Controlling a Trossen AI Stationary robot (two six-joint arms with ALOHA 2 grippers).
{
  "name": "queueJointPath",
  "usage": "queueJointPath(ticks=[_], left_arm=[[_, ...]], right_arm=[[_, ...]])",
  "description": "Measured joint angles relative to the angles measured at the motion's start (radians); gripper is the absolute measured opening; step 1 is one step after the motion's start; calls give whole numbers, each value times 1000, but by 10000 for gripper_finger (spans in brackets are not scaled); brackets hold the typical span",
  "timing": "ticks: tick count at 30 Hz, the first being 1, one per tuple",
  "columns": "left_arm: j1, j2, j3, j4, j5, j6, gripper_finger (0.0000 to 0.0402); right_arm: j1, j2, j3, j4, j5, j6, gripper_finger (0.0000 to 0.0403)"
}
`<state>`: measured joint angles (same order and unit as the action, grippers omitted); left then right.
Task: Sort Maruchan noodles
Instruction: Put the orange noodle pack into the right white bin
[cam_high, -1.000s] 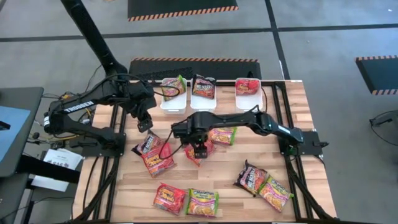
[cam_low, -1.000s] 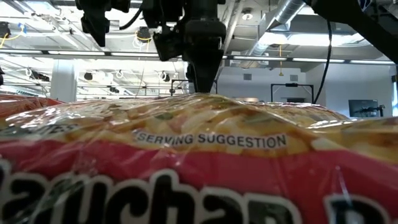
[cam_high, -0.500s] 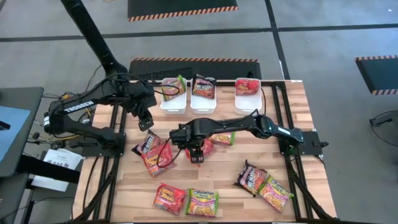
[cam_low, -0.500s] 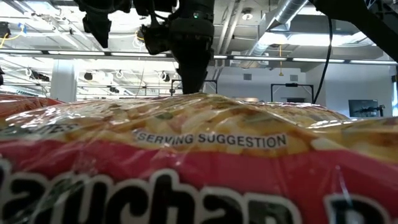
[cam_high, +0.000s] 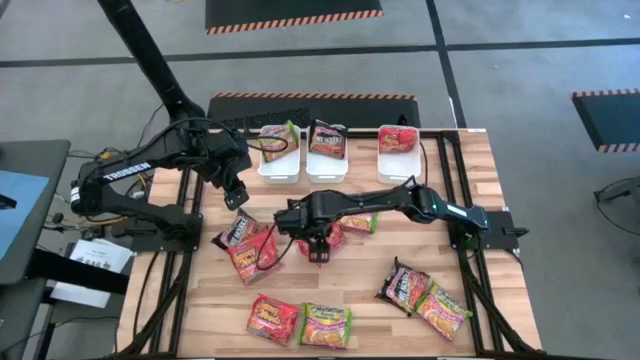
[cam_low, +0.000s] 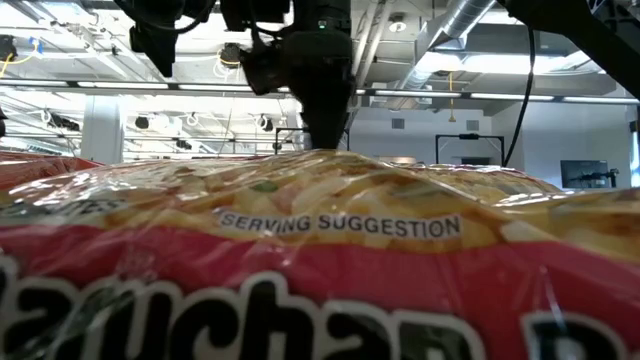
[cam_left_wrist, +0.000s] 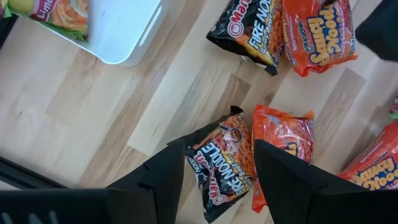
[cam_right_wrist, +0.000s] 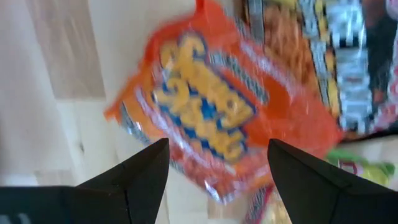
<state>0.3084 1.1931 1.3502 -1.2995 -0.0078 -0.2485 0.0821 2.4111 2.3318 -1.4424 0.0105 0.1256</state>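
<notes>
Since a second ago my right claw (cam_high: 318, 248) has barely moved over the red packet (cam_high: 322, 240) at mid-worktop; fingers spread, nothing held. My left claw (cam_high: 236, 195), also spread, waits above the black packet (cam_left_wrist: 222, 163). The red packet is likely light, crinkly, slippery (pinch an edge). Both wrist views show its lettering.

Both arms are matte black, built of jointed tubular links. The left arm (cam_high: 120, 180) bears white lettering along its link, with black cables looping beside it. The right arm (cam_high: 400, 200) carries a small teal marking near its base.
</notes>
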Motion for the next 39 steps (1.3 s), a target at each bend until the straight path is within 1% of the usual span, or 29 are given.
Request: queueJointPath(ticks=[5, 12, 22, 25, 28, 31, 36, 39], left_arm=[[0, 0, 0, 0, -9, 1, 178], [0, 0, 0, 0, -57, 0, 178], [0, 0, 0, 0, -57, -8, 178], [0, 0, 0, 0, -57, -9, 178], [0, 0, 0, 0, -57, -10, 178], [0, 0, 0, 0, -57, -10, 178], [0, 0, 0, 0, -57, -17, 178], [0, 0, 0, 0, -57, -35, 178]], right_arm=[[11, 0, 0, -22, 17, 14, 296], [11, 0, -5, -69, 21, 10, 296], [0, -5, -168, -60, 20, -6, 296], [3, -5, -190, -42, 13, -31, 296], [4, -6, -190, -13, -16, -44, 296], [5, -6, -190, -8, -18, -44, 296], [4, -27, -191, -43, -16, -38, 296], [1, -61, -193, -68, -14, -24, 296]])
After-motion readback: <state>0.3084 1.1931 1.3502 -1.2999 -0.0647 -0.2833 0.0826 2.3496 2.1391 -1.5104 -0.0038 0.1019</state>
